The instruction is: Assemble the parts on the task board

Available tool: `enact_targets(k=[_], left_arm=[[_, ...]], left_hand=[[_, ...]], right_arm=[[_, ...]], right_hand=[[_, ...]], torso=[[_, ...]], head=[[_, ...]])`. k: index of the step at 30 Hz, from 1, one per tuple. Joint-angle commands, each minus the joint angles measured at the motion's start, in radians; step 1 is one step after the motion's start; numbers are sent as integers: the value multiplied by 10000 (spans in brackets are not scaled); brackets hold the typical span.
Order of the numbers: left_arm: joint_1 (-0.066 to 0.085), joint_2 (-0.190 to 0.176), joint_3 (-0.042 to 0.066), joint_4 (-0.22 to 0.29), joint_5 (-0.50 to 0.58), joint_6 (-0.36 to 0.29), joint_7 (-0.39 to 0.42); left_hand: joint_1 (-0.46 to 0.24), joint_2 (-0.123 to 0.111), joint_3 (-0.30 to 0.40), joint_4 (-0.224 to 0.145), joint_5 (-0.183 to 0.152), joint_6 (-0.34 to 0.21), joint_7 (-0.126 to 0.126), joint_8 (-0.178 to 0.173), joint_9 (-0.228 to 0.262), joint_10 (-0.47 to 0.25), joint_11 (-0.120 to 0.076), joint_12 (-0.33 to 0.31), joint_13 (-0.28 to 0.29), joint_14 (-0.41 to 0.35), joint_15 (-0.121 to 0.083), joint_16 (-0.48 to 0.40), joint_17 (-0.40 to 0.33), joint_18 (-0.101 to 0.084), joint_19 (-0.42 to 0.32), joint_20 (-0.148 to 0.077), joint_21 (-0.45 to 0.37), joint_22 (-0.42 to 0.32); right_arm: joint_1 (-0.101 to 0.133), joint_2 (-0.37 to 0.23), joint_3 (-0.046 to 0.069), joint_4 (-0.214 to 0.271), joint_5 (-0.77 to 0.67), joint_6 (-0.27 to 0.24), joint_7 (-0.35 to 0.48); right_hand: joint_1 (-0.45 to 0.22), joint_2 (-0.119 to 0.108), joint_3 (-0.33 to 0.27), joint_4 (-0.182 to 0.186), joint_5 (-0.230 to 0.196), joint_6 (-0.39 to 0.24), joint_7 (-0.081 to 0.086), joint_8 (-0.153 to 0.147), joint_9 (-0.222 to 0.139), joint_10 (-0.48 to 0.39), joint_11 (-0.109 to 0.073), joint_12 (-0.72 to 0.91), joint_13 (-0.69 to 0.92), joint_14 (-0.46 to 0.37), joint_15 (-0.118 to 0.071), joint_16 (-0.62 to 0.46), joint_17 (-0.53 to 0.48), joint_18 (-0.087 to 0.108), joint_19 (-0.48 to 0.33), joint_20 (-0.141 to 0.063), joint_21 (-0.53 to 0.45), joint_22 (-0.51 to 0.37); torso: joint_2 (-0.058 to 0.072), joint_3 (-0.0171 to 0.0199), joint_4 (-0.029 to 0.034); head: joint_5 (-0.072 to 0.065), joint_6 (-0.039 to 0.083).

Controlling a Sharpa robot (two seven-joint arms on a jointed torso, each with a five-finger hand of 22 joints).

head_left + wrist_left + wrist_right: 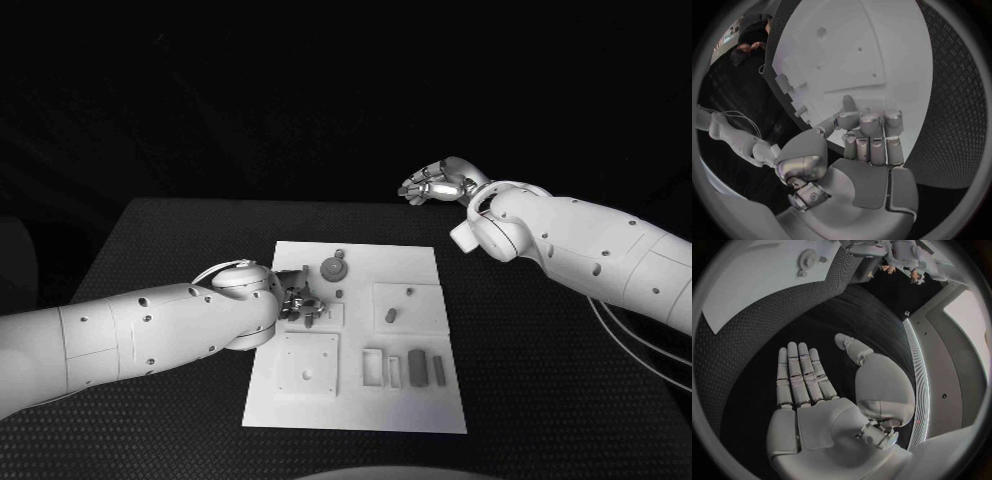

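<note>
You see the silver many-fingered right hand [826,405] held flat with its fingers [799,372] straight and apart, empty, above the black textured table [786,320], with the white rectangular task board [761,277] and its small round toothed gear [807,260] beyond.

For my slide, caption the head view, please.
Left robot hand over the task board; right robot hand raised, open.
</note>
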Motion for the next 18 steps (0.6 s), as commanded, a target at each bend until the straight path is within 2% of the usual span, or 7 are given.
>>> enact_targets(k=[1, 3, 7, 9, 13, 16, 18], left_arm=[[-59, 13, -17, -14, 108, 253, -58], [-57, 1, -2, -23, 108, 243, -69], [-49, -10, 6, -48, 108, 218, -79], [-47, -18, 9, -55, 108, 200, -82], [-40, -34, 16, -73, 91, 166, -105], [-34, -51, 18, -73, 91, 168, -104], [-32, -65, 20, -74, 91, 134, -108]], left_hand=[[-54, -193, -31, 159, -346, -64, -13, 13, 12, -50, -43, 62, -20, 25, -36, 68, -27, 69, -89, -1294, 8, 100], [-92, -306, -41, 280, -567, -66, -16, 13, 13, -57, -46, 70, -30, 19, -42, 75, -41, 80, -95, -1298, 1, 99], [-234, -663, -134, 525, -1282, -76, -24, 14, 16, -68, -54, 90, -51, 6, -64, 92, -69, 107, -114, -1307, -14, 100], [-273, -796, -173, 570, -1332, -83, -23, 12, 17, -71, -56, 95, -55, 5, -70, 98, -75, 114, -116, -1310, -16, 101], [-447, -1289, -334, 678, -1402, -106, -17, 10, 27, -77, -52, 107, -57, -9, -83, 111, -81, 124, -122, -1311, -20, 98], [-477, -1549, -347, 738, -1400, -117, -22, 17, 44, -74, -58, 119, -52, -13, -99, 128, -80, 148, -116, -1324, -21, 93], [-465, -1613, -330, 762, -1400, -125, -24, 18, 50, -72, -60, 126, -49, -12, -108, 136, -79, 159, -106, -1331, -18, 90]], right_arm=[[-6, -4, 5, 5, -18, 120, 46], [-10, -1, 5, 1, -18, 124, 43], [-13, -7, 5, 3, -18, 119, 43], [-14, -9, 5, 3, -18, 121, 42], [-19, -14, 5, 4, -18, 119, 44], [-23, -14, 5, 2, -18, 120, 44], [-27, -20, 5, 6, -18, 119, 44]], right_hand=[[-2, 36, -62, 18, 53, -84, 184, 47, -10, 57, 25, -56, -16, -20, 24, -37, -14, -116, -57, -17, -33, 15], [-3, 34, -63, 18, 53, -85, 185, 47, -11, 57, 25, -57, -16, -21, 25, -37, -15, -116, -58, -16, -34, 16], [-3, 32, -65, 18, 52, -88, 186, 46, -13, 56, 26, -61, -16, -22, 26, -39, -15, -116, -60, -16, -37, 18], [-2, 31, -65, 18, 52, -89, 186, 46, -13, 56, 26, -62, -16, -23, 27, -40, -16, -117, -60, -16, -38, 19], [-4, 29, -67, 19, 52, -92, 187, 45, -15, 56, 27, -65, -16, -24, 28, -41, -16, -117, -62, -15, -40, 21], [-6, 27, -69, 20, 51, -94, 188, 44, -17, 55, 27, -67, -16, -25, 29, -42, -17, -118, -63, -15, -42, 22], [-6, 26, -69, 20, 51, -96, 189, 43, -17, 55, 27, -68, -17, -26, 29, -43, -17, -118, -63, -15, -43, 23]], torso=[[6, 4, 4], [7, 3, 8], [-3, 5, 1], [-1, 5, 2], [0, 2, 2], [1, 1, -4], [3, 2, -7]], head=[[-3, 3], [-7, -1], [-4, -10], [-5, -11], [-15, -16], [-17, -19], [-16, -18]])
